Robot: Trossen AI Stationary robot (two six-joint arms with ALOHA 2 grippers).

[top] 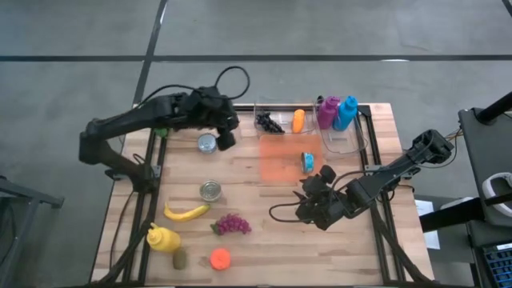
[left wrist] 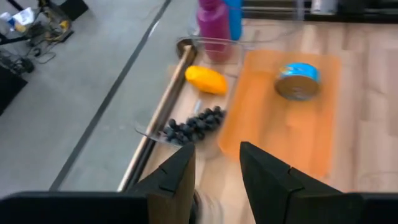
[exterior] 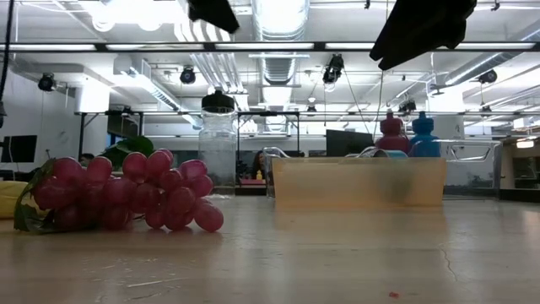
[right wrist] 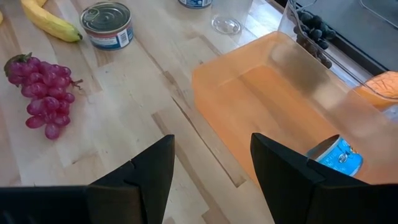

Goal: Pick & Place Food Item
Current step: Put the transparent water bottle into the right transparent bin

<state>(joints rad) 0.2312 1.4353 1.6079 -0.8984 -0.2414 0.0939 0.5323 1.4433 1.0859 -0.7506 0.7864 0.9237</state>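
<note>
The blue-labelled can [top: 308, 162] is lying inside the orange bin [top: 282, 160], at its right end. The right gripper [top: 318, 188] is hovering just beside that bin, fingers partly open, empty. The left gripper [top: 225, 138] is moving beyond the bin's far-left corner, fingers narrowly parted, empty.

My right gripper [top: 314, 190] hangs open over bare wood, with room all around it. The orange bin [top: 290, 159] stands just ahead, with a blue can [top: 308, 162] inside. The purple grapes [top: 231, 225] lie well off to one side. My left gripper [top: 226, 138] is open beside a glass jar [top: 208, 142].
</note>
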